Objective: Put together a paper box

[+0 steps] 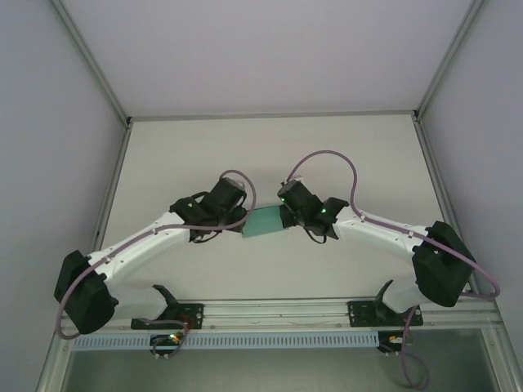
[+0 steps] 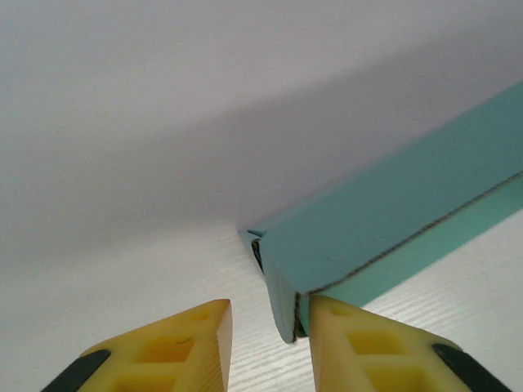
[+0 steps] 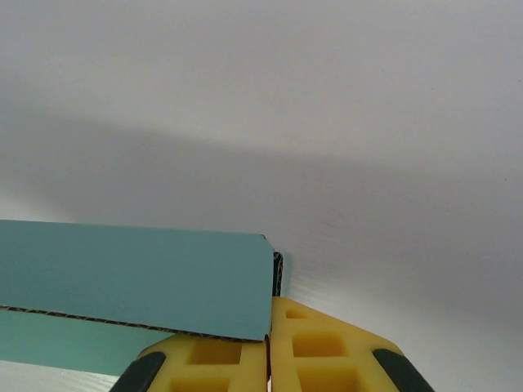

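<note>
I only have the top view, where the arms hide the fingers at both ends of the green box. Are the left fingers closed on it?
Observer: No. In the left wrist view the left fingers stand apart, with the end edge of the box between them, against one finger.
Operator: And the right ones?
Observer: The right fingers are pressed together at the other end corner of the box; whether they pinch a flap, I cannot tell.
</note>
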### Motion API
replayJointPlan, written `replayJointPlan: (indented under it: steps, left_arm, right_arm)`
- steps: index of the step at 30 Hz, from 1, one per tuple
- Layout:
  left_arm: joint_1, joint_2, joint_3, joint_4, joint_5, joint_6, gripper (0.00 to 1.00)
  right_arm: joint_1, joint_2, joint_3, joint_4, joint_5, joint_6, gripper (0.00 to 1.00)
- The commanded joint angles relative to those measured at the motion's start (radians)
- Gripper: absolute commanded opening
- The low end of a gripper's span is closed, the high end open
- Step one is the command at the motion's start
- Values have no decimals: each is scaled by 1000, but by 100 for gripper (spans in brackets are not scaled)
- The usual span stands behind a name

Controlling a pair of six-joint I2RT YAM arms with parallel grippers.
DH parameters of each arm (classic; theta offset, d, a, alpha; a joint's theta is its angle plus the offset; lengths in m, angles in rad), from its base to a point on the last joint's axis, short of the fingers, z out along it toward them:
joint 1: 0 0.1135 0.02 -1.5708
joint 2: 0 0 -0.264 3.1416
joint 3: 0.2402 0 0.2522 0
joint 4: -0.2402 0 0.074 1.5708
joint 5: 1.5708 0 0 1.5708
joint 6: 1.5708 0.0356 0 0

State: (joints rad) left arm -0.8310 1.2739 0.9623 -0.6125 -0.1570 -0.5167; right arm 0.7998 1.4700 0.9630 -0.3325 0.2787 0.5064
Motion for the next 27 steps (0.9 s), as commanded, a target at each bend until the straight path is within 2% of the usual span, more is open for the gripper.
replayJointPlan:
  steps: [1, 3, 4, 12, 20, 25, 27]
  left_arm:
    - [20, 20, 6, 15, -6, -30, 16]
    - [22, 25, 8, 25, -4, -44, 2]
    - [22, 25, 8, 33, 2, -52, 0]
    - [24, 55, 26, 57, 9, -190, 0]
    - [56, 67, 34, 73, 94, -271, 0]
    - [77, 67, 62, 39, 145, -266, 0]
    - [104, 59, 58, 43, 198, -266, 0]
  right_arm:
    - [15, 40, -31, -126, -37, 26, 0]
    - [16, 41, -31, -128, -34, 25, 0]
    - [17, 41, -32, -129, -34, 27, 0]
    - [41, 52, -23, -122, -4, 50, 0]
    - [60, 72, -16, -123, 11, 54, 0]
    - [62, 74, -18, -124, 10, 53, 0]
    - [63, 72, -21, -125, 14, 52, 0]
